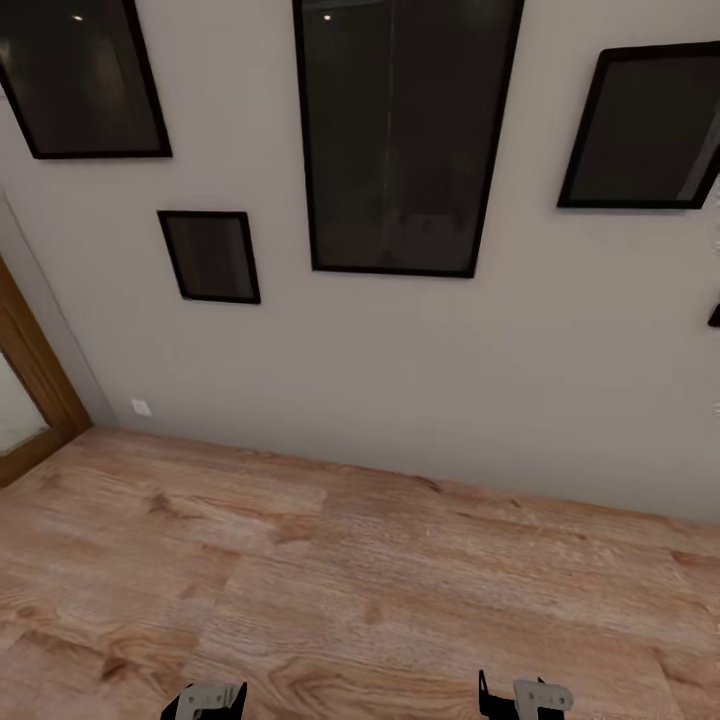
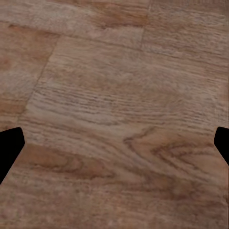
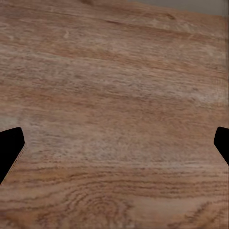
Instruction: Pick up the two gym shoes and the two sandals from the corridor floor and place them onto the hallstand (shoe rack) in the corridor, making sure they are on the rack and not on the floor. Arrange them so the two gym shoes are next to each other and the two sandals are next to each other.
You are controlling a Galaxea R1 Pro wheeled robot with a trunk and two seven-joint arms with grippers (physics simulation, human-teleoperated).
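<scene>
The corridor floor [image 1: 380, 590] is light-brown wood plank with grain and knots, running up to a pale wall. The two gym shoes, the two sandals and the hallstand are out of view. My left gripper [image 1: 205, 700] sits at the lower edge of the head view. In the left wrist view it [image 2: 114, 143] is open over bare planks, its dark fingertips [image 2: 8, 148] far apart. My right gripper [image 1: 525, 697] is beside it on the right. It [image 3: 114, 148] is open as well, with nothing between its fingers.
The pale wall [image 1: 420, 380] ahead carries several black-framed dark pictures, the largest [image 1: 405, 130] in the middle. A wood-framed door [image 1: 25, 390] stands at the left edge, with a small white socket [image 1: 141, 407] low on the wall next to it.
</scene>
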